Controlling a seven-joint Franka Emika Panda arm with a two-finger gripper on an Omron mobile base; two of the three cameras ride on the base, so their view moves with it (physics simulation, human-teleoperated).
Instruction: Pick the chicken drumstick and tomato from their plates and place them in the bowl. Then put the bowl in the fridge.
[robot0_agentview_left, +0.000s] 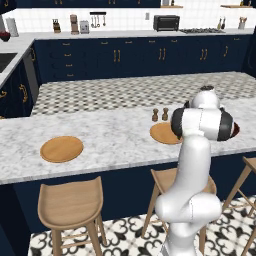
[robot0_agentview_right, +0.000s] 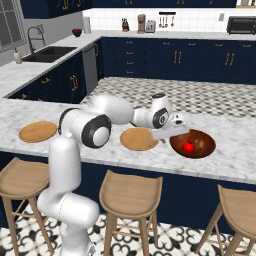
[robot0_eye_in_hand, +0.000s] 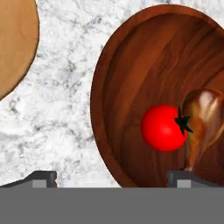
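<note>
I am hovering my gripper (robot0_eye_in_hand: 111, 177) over the near rim of the bowl (robot0_eye_in_hand: 127, 65), with the jaws standing wide and holding nothing. In the hand view one fingertip (robot0_eye_in_hand: 41, 177) is showing over bare marble outside the bowl, and the other fingertip (robot0_eye_in_hand: 188, 177) is showing over the bowl's inside.

The tomato (robot0_eye_in_hand: 162, 127) is lying inside the bowl, stem spot turned toward the chicken drumstick (robot0_eye_in_hand: 202, 122). The drumstick is lying beside it in the bowl, fat end up in the hand view and thin bone end pointing toward my fingertip. The two are just beside each other; I cannot tell whether they are touching.

In the right base view the bowl (robot0_agentview_right: 200, 150) is sitting on the marble bench (robot0_agentview_right: 235, 150), with the tomato (robot0_agentview_right: 188, 147) showing red inside it. My gripper (robot0_agentview_right: 172, 131) is hanging over the bowl's left rim. The nearer plate (robot0_agentview_right: 136, 139) is lying bare just beside the bowl, on its left. The far plate (robot0_agentview_right: 37, 131) is lying bare well apart, toward the left end of the bench.

In the left base view my arm is covering most of the bowl (robot0_agentview_left: 235, 131). Two small shakers (robot0_agentview_left: 159, 115) are standing just behind the nearer plate (robot0_agentview_left: 161, 133). Wooden stools (robot0_agentview_left: 70, 202) are standing along the near side of the bench.
</note>
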